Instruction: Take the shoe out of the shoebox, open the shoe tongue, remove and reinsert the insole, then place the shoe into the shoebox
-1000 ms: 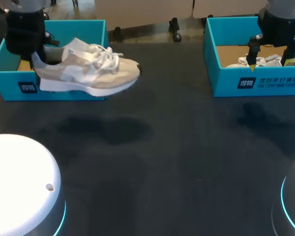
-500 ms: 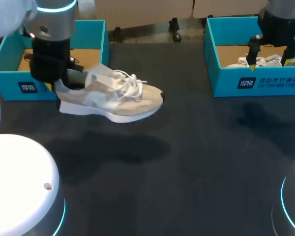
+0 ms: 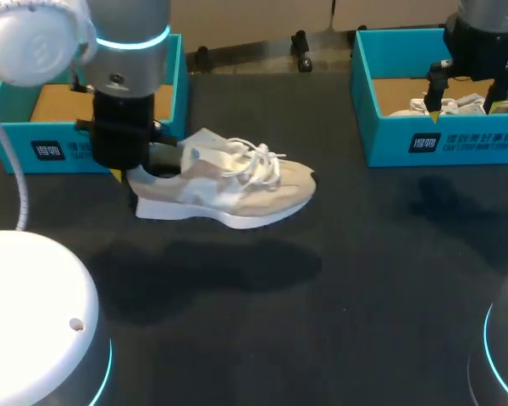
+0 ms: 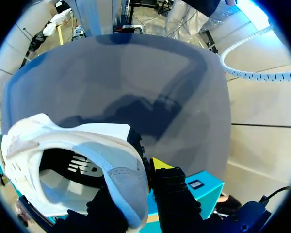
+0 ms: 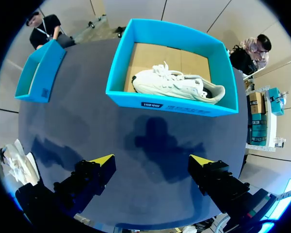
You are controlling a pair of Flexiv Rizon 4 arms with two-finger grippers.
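Moving: the shoe [image 3: 229,186] now hangs over the table [image 3: 339,279], out in front of the left box [image 3: 68,148]; a second ago it was at that box's front wall. It has gone toward the middle and lower, toe pointing right.
Left gripper [image 3: 123,173]: has travelled with the shoe and stays clamped on the heel collar.
Right gripper [image 3: 463,110]: unchanged, fingers spread, above the table in front of the right box [image 3: 440,139].
Shadow: lies on the table apart from the sole, so the shoe is held clear of the surface.
Left wrist only: the gripper [image 4: 136,194] has one finger inside the shoe [image 4: 63,145] and one outside the heel, pinching the collar; the dark insole shows through the opening, and a corner of the left box [image 4: 203,184] lies under the fingers.
Right wrist only: the gripper [image 5: 152,160] is wide apart with nothing between its tips; ahead, the right box [image 5: 169,104] holds a second white shoe [image 5: 177,83] lying on its side.
Around: the left box [image 5: 39,77] sits well apart from the right one.
Blocking: in the head view the left arm hides the top of the heel and the fingers.
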